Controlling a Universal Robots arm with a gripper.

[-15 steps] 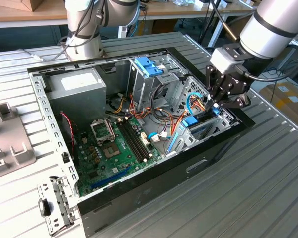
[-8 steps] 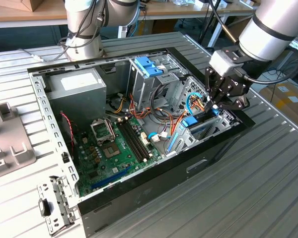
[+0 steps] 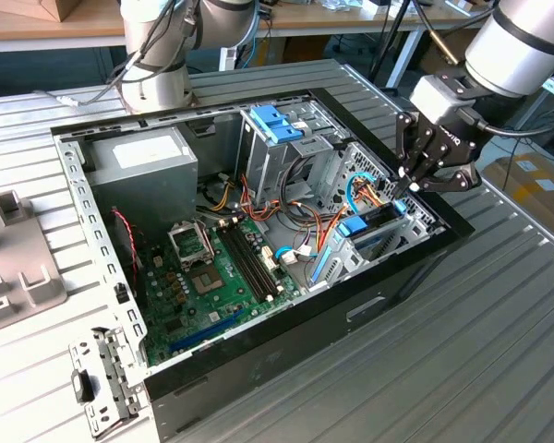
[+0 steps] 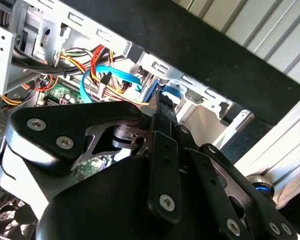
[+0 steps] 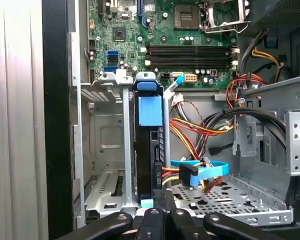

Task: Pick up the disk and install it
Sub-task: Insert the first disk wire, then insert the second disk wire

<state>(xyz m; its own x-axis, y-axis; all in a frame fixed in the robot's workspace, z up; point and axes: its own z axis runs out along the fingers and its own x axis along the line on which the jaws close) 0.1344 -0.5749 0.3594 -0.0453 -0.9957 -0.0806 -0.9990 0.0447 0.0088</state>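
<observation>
The disk stands on edge in a slot of the drive cage at the case's front corner, with its dark side and light-blue carrier rail showing. In the exterior view the disk sits low in the cage on that view's right. My gripper hangs right above its near end, fingers pointing down into the case. Seen in both wrist views, the fingers are pressed together, and the gripper is shut with its tips at the disk's end edge; nothing is clamped between them.
The open case lies on a ribbed metal table. Inside are the motherboard, a grey power-supply box, a blue latch on the upper bay, and loose blue, red and yellow cables beside the slot. A second arm's base stands behind.
</observation>
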